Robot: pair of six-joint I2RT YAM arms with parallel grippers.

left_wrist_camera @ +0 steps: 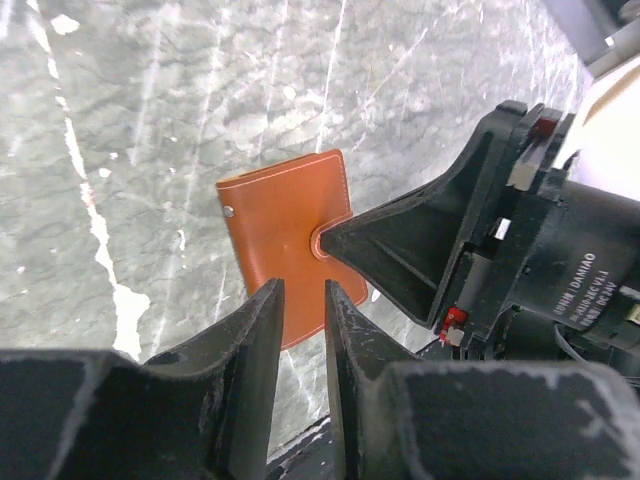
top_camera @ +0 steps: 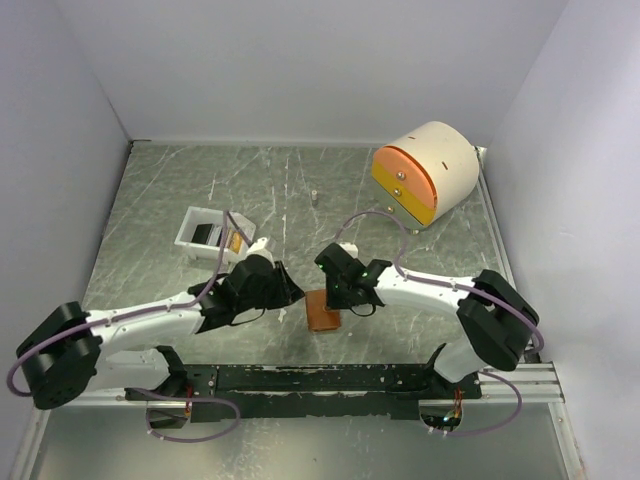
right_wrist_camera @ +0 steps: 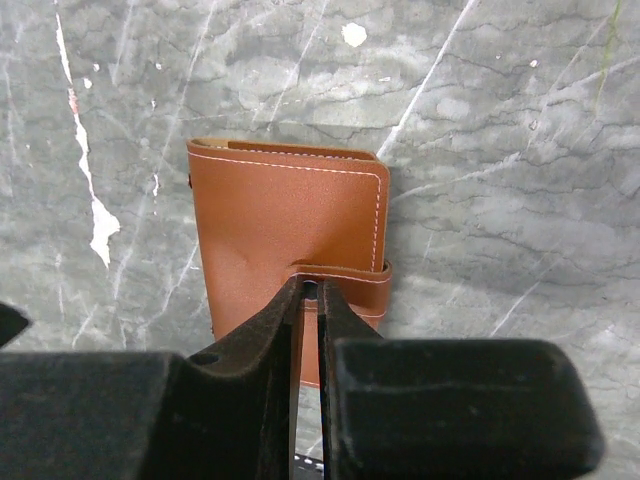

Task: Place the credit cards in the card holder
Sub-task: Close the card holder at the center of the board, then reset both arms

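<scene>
**Top view.** The holder (top_camera: 322, 312) lies shut on the counter (top_camera: 300, 200), between the left gripper (top_camera: 292, 291) and the right gripper (top_camera: 335, 297) and close to both. The cards (top_camera: 205, 233) are kept in the tray (top_camera: 188, 225), well beyond the left gripper on its outer side. None is held. Bare counter beyond both grippers leaves room for the holder to be spread.

**Left wrist view.** The left gripper (left_wrist_camera: 300, 325) is set narrow, with nothing between its fingers. The holder (left_wrist_camera: 280, 225) is just ahead of the tips, with its near edge beneath them. This placing is judged to steady the holder while it is opened. The strap (left_wrist_camera: 318, 240) is met by the tip of the right gripper (left_wrist_camera: 332, 242).

**Right wrist view.** The right gripper (right_wrist_camera: 310, 292) is closed to a thin slit, with its tips on the free end of the strap (right_wrist_camera: 350, 275). Whether the strap is pinched cannot be told. Unfastening is judged to be the step in hand. The holder (right_wrist_camera: 290, 215) has its far and side stitched edges unobstructed, and bare counter is seen beyond them; the fingers hide its near end.
</scene>
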